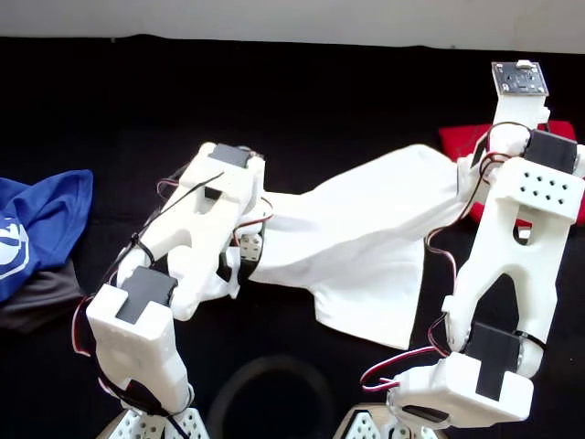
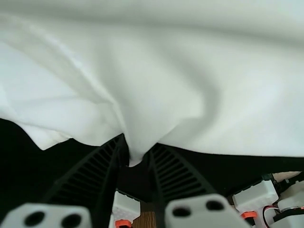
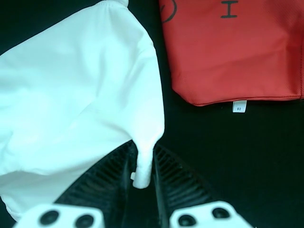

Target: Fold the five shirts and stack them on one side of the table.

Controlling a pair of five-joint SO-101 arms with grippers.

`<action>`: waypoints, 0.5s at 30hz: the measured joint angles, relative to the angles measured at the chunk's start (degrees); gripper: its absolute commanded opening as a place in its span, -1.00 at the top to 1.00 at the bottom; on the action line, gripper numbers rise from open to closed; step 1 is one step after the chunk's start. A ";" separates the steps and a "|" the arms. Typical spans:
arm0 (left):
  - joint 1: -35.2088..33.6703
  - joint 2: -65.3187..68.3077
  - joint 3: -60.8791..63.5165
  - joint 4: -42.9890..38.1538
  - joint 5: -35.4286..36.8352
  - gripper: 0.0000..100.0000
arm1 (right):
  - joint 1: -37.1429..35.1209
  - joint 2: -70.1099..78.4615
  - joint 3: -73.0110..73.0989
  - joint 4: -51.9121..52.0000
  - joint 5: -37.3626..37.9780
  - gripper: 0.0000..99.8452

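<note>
**Risk: a thin pinch slipping free**

The left gripper (image 2: 137, 159) is clenched on a small bunch of the plain white fabric shirt (image 1: 366, 238). The right gripper (image 3: 144, 168) grasps only a narrow corner of it. The shirt spans between them over the black worktop (image 1: 302, 110). A hard pull apart could tug that corner loose, or a sweep could disturb the flat red fabric shirt (image 3: 232, 52) just beyond the right gripper.

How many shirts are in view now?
4: a white shirt held by the left gripper and right gripper, a blue shirt far left, a grey shirt under it, a red shirt far right. Others may be hidden.
</note>
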 measured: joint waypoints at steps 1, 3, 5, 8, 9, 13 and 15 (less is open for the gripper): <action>0.00 0.00 -0.18 0.09 0.00 0.89 | 0.00 0.00 0.00 0.00 0.00 0.99; 0.00 0.00 -0.18 0.35 0.00 0.89 | 0.00 0.00 0.00 0.00 0.00 0.99; 0.00 0.00 -0.18 0.53 0.00 0.86 | 0.00 0.00 0.00 0.00 0.00 0.99; 0.00 0.00 -0.18 0.70 0.00 0.78 | 0.00 0.00 0.00 0.00 0.00 0.99; 0.00 0.00 -0.18 0.70 0.00 0.77 | 0.00 0.00 0.00 0.00 0.00 0.99; -0.09 0.00 -0.18 0.70 0.00 0.79 | 0.00 0.00 0.00 0.00 0.00 0.99; -0.97 0.00 -0.18 0.70 0.00 0.80 | 0.00 0.00 0.00 0.00 0.00 0.99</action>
